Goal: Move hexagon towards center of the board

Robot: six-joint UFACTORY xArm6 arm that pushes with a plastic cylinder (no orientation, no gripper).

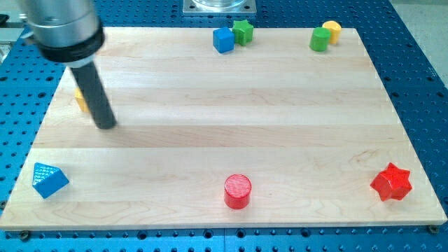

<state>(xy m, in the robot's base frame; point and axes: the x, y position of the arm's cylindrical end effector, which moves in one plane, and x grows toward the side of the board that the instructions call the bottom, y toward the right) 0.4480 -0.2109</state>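
Note:
A yellow block [80, 102] lies near the board's left edge, mostly hidden behind my rod, so its shape cannot be made out. My tip [105, 127] rests on the board just to the lower right of that block, close to it or touching it. A second yellow block [332, 29] sits at the view's top right; its shape is not clear either.
A blue cube [223, 40] and a green block [243, 31] touch at the top centre. A green cylinder [320, 39] stands beside the top-right yellow block. A blue triangular block [49, 179] is bottom left, a red cylinder [237, 191] bottom centre, and a red star [391, 182] bottom right.

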